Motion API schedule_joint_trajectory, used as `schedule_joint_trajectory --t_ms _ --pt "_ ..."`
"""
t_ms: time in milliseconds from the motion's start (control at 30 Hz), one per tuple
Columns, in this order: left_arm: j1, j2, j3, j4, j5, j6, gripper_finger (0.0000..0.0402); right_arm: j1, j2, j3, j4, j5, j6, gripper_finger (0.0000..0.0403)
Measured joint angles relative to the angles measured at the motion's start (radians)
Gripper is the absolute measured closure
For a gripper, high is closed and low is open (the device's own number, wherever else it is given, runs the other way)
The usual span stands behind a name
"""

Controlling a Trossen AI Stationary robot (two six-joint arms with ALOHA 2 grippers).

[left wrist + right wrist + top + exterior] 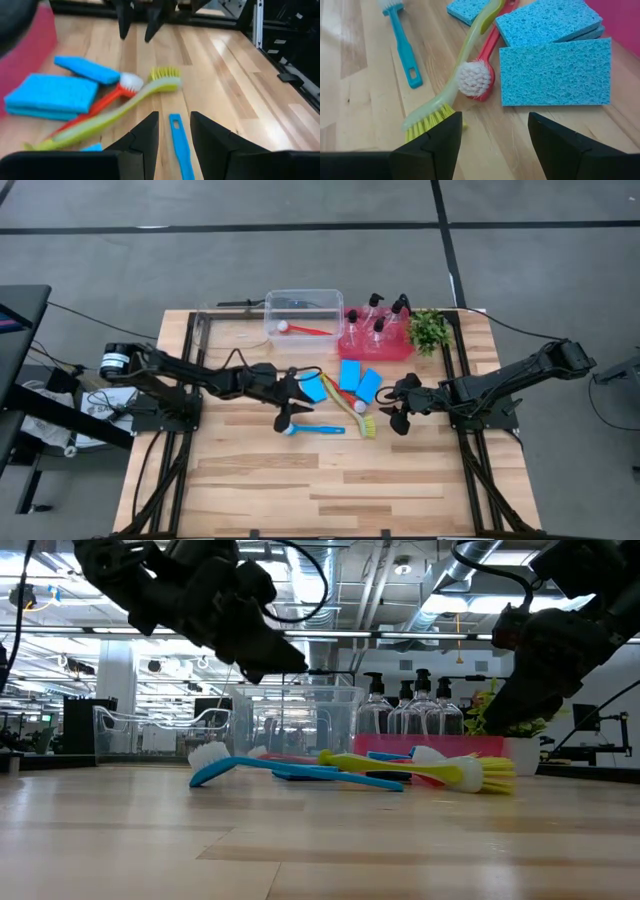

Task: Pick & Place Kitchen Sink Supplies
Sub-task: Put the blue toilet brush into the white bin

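My left gripper (284, 420) (174, 125) hovers open over the blue brush (318, 428). Its fingers stand on either side of the brush's handle (179, 142), above it. The low view shows this gripper (272, 658) well clear of the table. My right gripper (396, 417) (495, 127) is open beside the bristle head (427, 122) of the yellow-green brush (348, 402) and touches nothing. A red brush (482, 65) lies under the yellow-green one. Four blue sponges (313, 388) (350, 374) (369, 386) lie flat on the table, two of them stacked. Several pump bottles (378, 328) stand in the red tray (400, 352).
A clear tub (268, 315) at the far edge holds another red brush (305, 330). A leafy plant (430, 330) stands right of the tray. The near half of the wooden table (330, 490) is bare. Black frame rails run along both sides.
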Motion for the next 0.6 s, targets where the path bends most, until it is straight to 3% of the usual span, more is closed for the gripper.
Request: schedule_joint_trajectory --t_ms 367,600 --pt "-0.066 0.082 0.000 -0.001 -0.003 -0.029 0.0289 0.000 0.000 0.000 0.002 0.000 0.000 0.0182" --pt "-0.100 0.090 0.000 -0.001 -0.078 -0.100 0.0283 0.000 0.000 0.000 0.039 0.003 -0.002 0.0182"
